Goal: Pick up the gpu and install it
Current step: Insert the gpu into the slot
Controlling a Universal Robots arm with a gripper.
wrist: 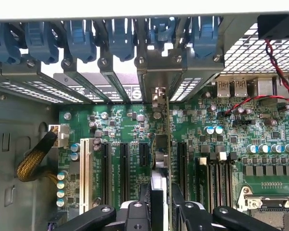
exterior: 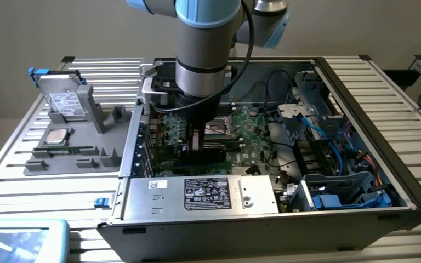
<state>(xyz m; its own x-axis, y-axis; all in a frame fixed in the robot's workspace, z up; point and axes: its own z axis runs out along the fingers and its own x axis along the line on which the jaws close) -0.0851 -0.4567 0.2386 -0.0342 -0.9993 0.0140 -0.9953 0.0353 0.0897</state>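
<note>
Wrist view: the gpu [wrist: 160, 159] stands on edge between the gripper's fingers [wrist: 135, 211], seen end-on as a thin card running up from the gripper [wrist: 160, 211] toward its metal bracket at the case's rear slot wall [wrist: 173, 72]. The jaws are part closed and clamped on the card. Its lower edge sits right at one of the black expansion slots [wrist: 143, 159] on the green motherboard [wrist: 231, 139]; whether it is fully seated I cannot tell.

In the exterior view the gripper [exterior: 195, 143] is down inside the open computer case [exterior: 386, 181], over the board's left part, with the arm [exterior: 206, 49] rising straight above it. Near the front lies the power supply [exterior: 203, 194]; on the exterior view's left, well apart, a grey tray [exterior: 115, 156] carries a hard drive [exterior: 64, 101].

So the pick-up looks done, and the insertion step is in hand — by my reading. Finishing it would call for the card edge staying square to the slot and the bracket lining up with its rear opening — a straight push, no tilt.
</note>
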